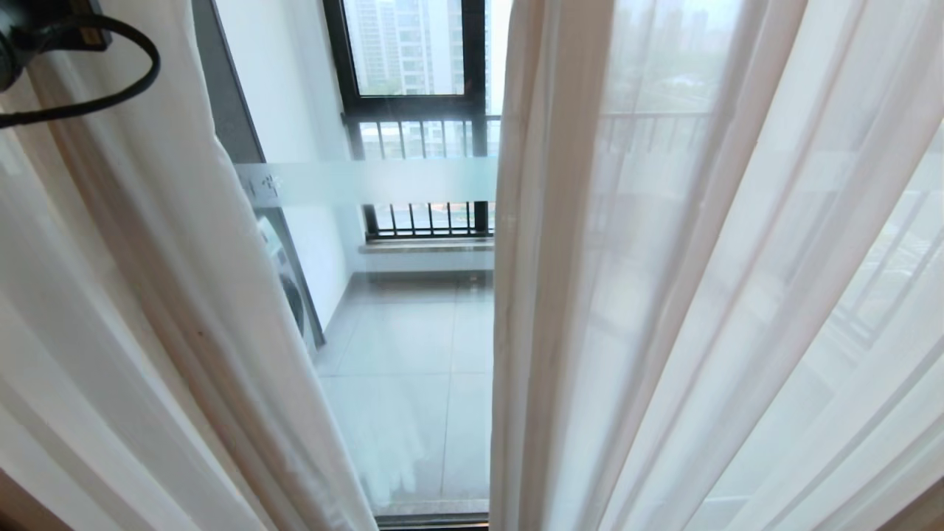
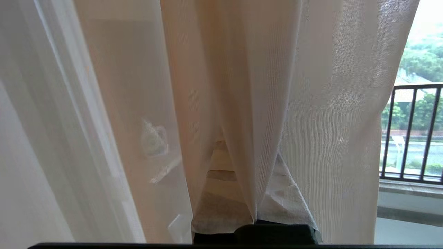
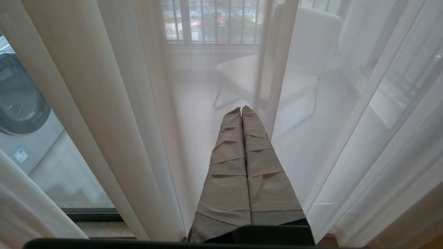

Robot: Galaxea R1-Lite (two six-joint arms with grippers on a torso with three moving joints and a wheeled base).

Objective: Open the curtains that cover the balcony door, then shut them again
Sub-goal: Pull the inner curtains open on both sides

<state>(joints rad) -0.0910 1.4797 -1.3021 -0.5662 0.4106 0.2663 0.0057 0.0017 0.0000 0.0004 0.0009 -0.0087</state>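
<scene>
The sheer white curtains hang in two panels, a left one point(image 1: 147, 295) and a right one point(image 1: 700, 295), with a gap between them. Through the gap shows the balcony door's glass point(image 1: 413, 332) with its frosted band point(image 1: 383, 181). High at the left edge of the head view, part of my left arm point(image 1: 29, 44) with a black cable sits against the left panel. My left gripper point(image 2: 249, 152) is shut on a fold of that sheer curtain point(image 2: 242, 103), which runs down between the taped fingers point(image 2: 287, 197). Low before the curtains, my right gripper point(image 3: 241, 110) is shut on nothing.
A washing machine point(image 1: 291, 287) stands on the balcony at the left behind the glass. A black-framed window with railing bars point(image 1: 420, 125) closes the far side. A chair point(image 3: 277, 69) shows dimly through the right panel. The door's bottom track point(image 1: 431, 522) lies below the gap.
</scene>
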